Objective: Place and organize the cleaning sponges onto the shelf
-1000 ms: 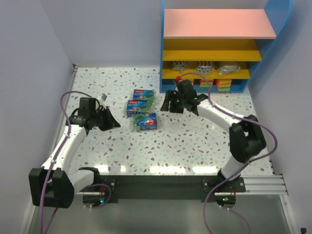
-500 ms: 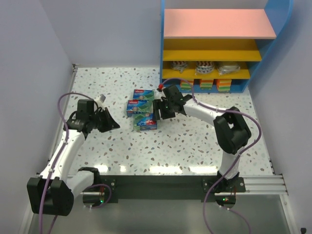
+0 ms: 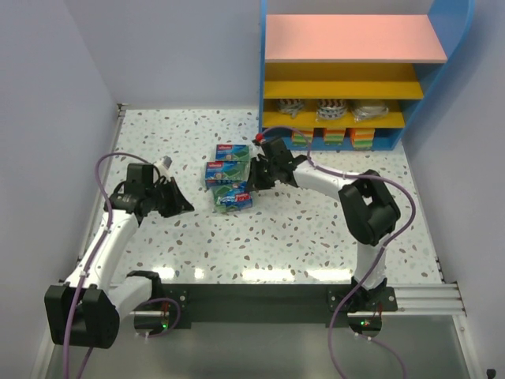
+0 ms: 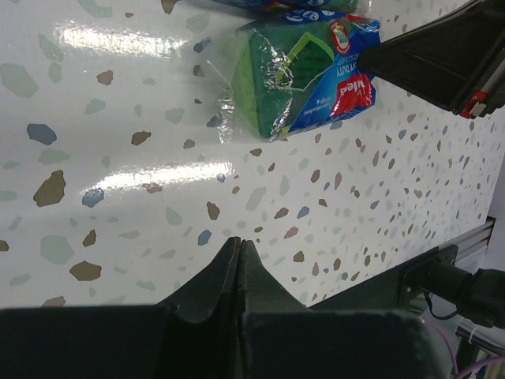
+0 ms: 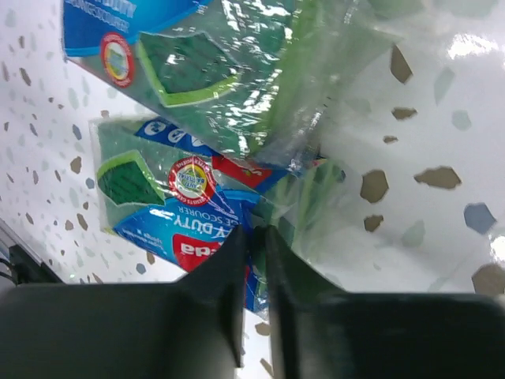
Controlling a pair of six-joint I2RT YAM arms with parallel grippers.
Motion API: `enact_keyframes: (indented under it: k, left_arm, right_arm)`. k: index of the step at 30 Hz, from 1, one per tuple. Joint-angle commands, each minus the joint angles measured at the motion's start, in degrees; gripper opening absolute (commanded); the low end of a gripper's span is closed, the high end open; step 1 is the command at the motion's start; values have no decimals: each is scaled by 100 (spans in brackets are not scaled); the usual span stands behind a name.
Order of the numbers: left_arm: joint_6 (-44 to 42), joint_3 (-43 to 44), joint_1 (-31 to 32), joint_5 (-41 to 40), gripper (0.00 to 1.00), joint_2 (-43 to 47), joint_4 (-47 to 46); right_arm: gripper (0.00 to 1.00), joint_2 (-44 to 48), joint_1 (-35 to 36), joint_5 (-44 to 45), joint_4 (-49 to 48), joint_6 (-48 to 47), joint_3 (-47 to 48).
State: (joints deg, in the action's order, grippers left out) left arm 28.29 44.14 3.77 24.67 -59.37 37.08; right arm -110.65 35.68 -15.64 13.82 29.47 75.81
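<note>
Three green and blue flat packs of cleaning sponges lie in a column mid-table: far, middle, near. My right gripper is at the near pack's right edge. In the right wrist view, that gripper pinches the near pack's wrapper edge, with the middle pack just beyond. My left gripper is shut and empty to the left of the packs; the left wrist view shows it over bare table, short of the near pack. The shelf stands at the back right.
The shelf's lowest levels hold silvery-grey packs and orange-yellow-green sponge blocks. Walls close in the table on the left and at the back. The right arm's black finger shows at the top right of the left wrist view.
My right gripper moved left from near the shelf to the near pack and closed on its wrapper edge. The near pack shifted slightly. The left arm barely moved.
</note>
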Motion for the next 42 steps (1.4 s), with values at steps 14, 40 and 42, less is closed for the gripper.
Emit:
enact_keyframes:
  k: [14,40,42]
  left_arm:
    - [-122,200,-43,100,0,-118,-87]
    - [-26,332,-43,320,0,-338,-324]
    - [-26,332,-43,320,0,-338,-316]
  right_arm:
    - [0,2123,-773,-757,41,1104,-1472]
    - [0,4438,-2347,2925,552,3766,-58]
    - [0,4333,-2364,3321,438,4117,-101]
